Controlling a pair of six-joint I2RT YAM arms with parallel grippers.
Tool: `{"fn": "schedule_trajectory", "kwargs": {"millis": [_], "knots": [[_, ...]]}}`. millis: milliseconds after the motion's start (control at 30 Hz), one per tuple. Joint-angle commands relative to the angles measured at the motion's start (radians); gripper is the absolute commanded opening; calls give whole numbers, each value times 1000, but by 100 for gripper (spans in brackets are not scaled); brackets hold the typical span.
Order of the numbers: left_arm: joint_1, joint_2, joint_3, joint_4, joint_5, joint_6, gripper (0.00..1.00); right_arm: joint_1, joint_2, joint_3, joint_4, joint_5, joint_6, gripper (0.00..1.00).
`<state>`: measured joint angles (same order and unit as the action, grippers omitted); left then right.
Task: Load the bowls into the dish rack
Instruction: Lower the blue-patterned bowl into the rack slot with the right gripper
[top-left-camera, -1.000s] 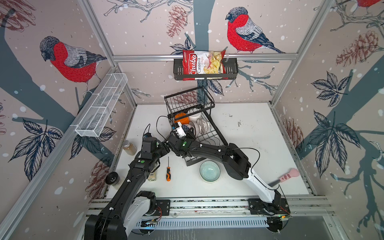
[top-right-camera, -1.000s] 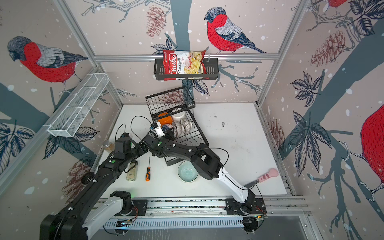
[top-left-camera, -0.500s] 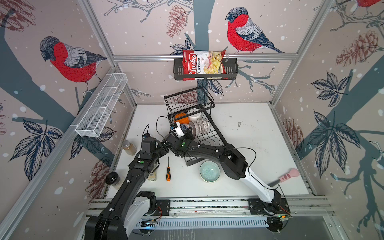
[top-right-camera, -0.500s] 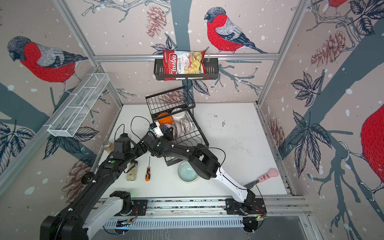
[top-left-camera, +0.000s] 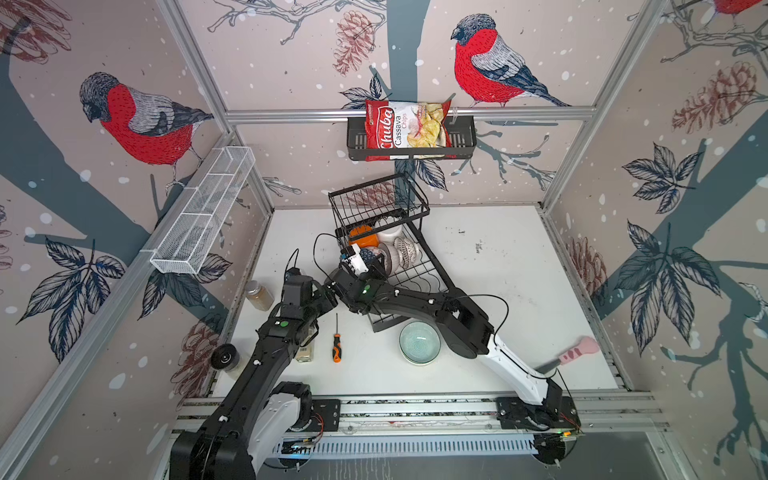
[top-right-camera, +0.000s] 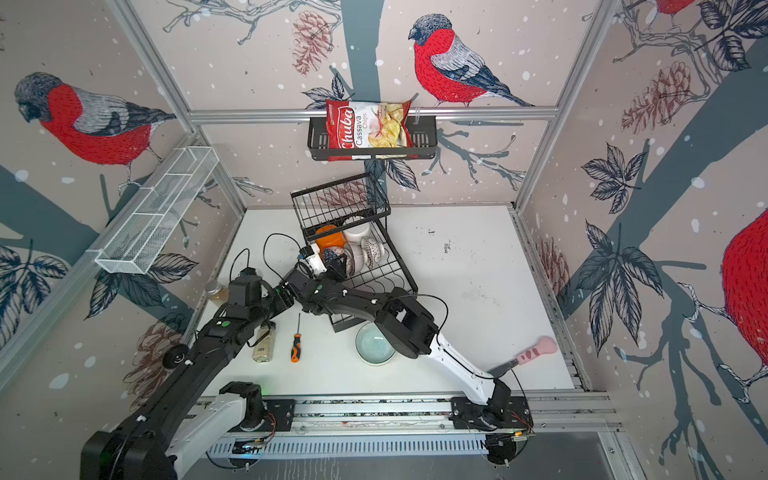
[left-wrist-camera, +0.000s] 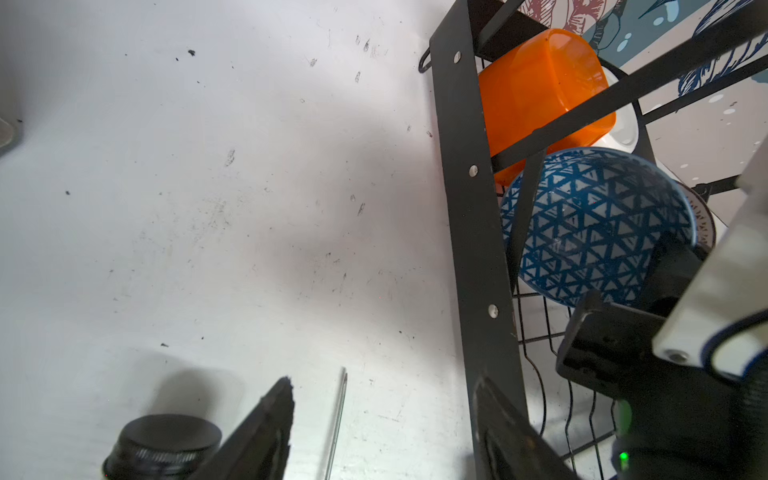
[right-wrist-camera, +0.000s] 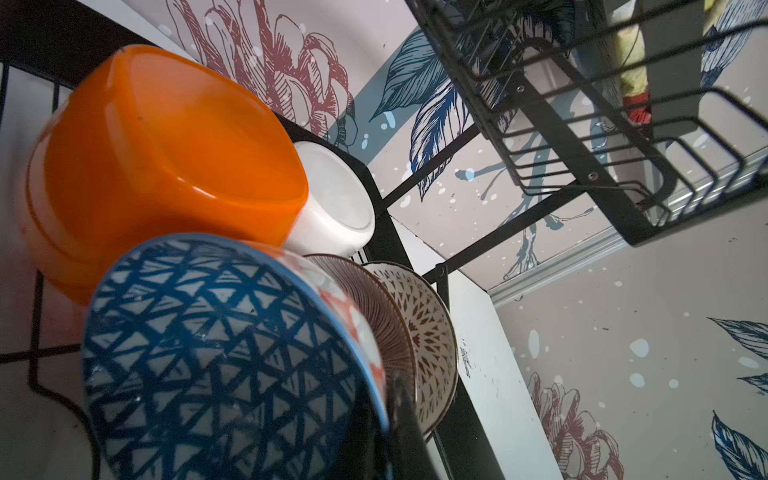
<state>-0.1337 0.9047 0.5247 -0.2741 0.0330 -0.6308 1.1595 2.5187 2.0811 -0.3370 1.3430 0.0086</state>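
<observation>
The black wire dish rack stands mid-table, its lower tray already carrying a row of bowls on edge. The right arm reaches across the middle to it, and the right gripper is clenched on the rim of the blue triangle-patterned bowl, which stands tilted in the lower tray just in front of the orange bowl. The white bowl, a finely striped bowl and a brown-patterned bowl sit close behind and beside it. We note the left gripper released and empty, hovering over bare table just beside the rack's side rail. Against the views from a second back, we find almost nothing moved. The blue bowl and both grippers sit where they were, and only the right elbow has eased a little. We read that as the bowl being seated, with letting go due next. One pale teal bowl is not yet loaded and sits upright on the table near the rack's front corner. A small orange-handled screwdriver lies beside it.
</observation>
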Motion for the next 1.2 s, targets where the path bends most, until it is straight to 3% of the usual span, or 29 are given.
{"fn": "schedule_trajectory", "kwargs": {"millis": [0, 400, 567, 867, 1167], "knots": [[2, -5, -2, 53, 31, 8, 68, 11, 4, 11, -39, -29, 57, 0], [3, -7, -3, 58, 36, 10, 68, 32, 31, 28, -84, -85, 112, 1], [2, -6, -4, 60, 37, 10, 68, 19, 25, 25, -103, -52, 129, 0], [2, -7, -5, 62, 37, 11, 68, -7, -37, -46, -14, 7, 44, 0], [2, -7, -6, 64, 41, 12, 67, -4, 11, -12, -25, -13, 30, 0]]}}
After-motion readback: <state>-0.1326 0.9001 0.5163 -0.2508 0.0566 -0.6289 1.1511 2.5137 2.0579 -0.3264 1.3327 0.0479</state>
